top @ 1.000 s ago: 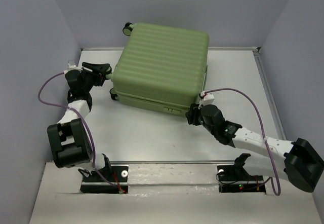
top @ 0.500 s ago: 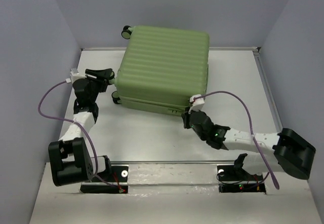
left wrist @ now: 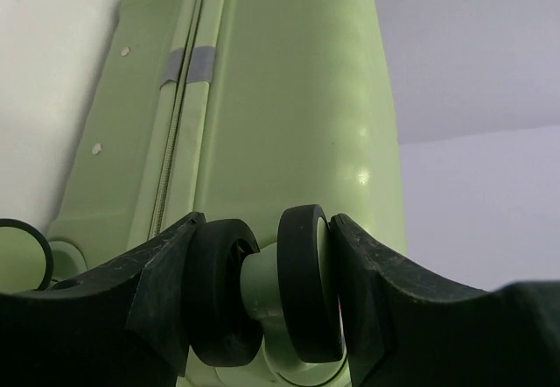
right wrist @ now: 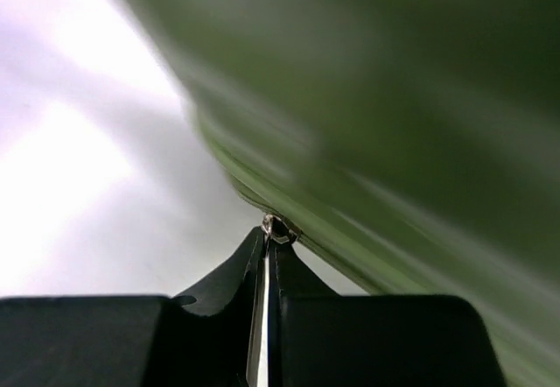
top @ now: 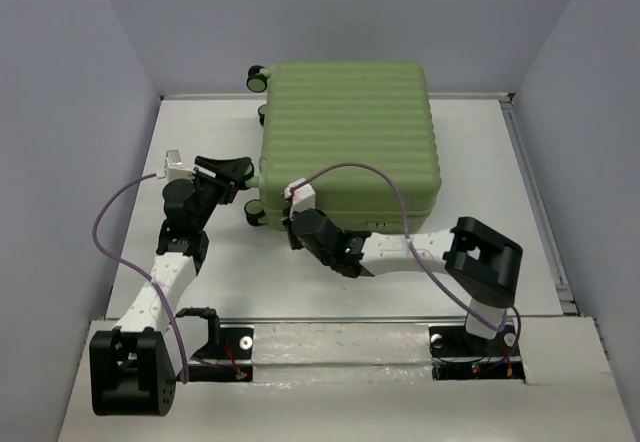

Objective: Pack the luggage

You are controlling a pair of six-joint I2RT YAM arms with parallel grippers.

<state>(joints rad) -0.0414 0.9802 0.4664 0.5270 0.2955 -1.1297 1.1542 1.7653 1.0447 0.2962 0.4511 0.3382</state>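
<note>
Green luggage [top: 345, 132] was squared, caster [left wrist: 302, 282] clamped in left pincer [left wrist: 262, 295]; zip pull [right wrist: 276, 227], pinched by right pincer [right wrist: 267, 240], was drawn leftward, closure likely advanced.

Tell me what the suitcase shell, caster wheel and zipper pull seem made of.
The luggage shell looks like hard moulded plastic: ribbed, light-green, soft sheen. The caster wheel has matte black rubbery-looking tyres on a green plastic hub. The zipper pull seems metal, a silver glint, though blurred.
</note>
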